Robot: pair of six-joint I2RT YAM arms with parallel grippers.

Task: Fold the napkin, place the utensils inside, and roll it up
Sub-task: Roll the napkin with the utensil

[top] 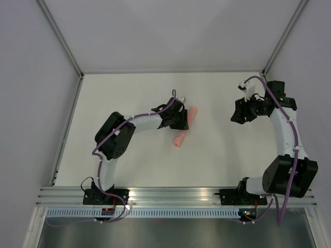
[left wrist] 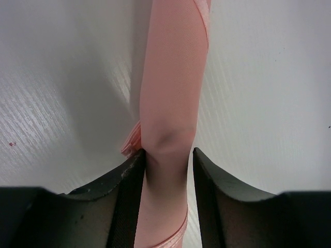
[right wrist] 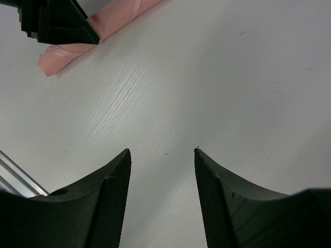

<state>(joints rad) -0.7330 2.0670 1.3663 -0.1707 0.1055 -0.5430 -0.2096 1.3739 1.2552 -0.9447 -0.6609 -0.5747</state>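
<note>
Scene: From my remote station I watched two white-and-black robot arms work over a white worktop (top: 217, 160), boxed in by pale grey walls, with a ribbed aluminium rail (top: 170, 194) along its near edge.

Napkin: The pale salmon-pink cloth napkin (top: 180, 138) lay rolled into a slim tube, near mid-worktop and slightly right of centre. It ran slantwise, its far end tipped toward the right. A loose hem curled out at one side in the left wrist view (left wrist: 173, 93).

Left arm: The left arm (top: 139, 121) reached in from the left, and the left jaws straddled the roll about halfway along. One dark finger (left wrist: 129, 196) touched the cloth beside a shallow dent. A thin strip of worktop showed between the roll and the other finger (left wrist: 212, 201). I read the left jaws as parted around the roll, not clamped on it.

Right arm: The right arm (top: 282, 129) stood well apart on the right side. The right jaws hung spread and empty over bare worktop. Its wrist camera caught the roll's end (right wrist: 111, 23) at the top left.
</note>
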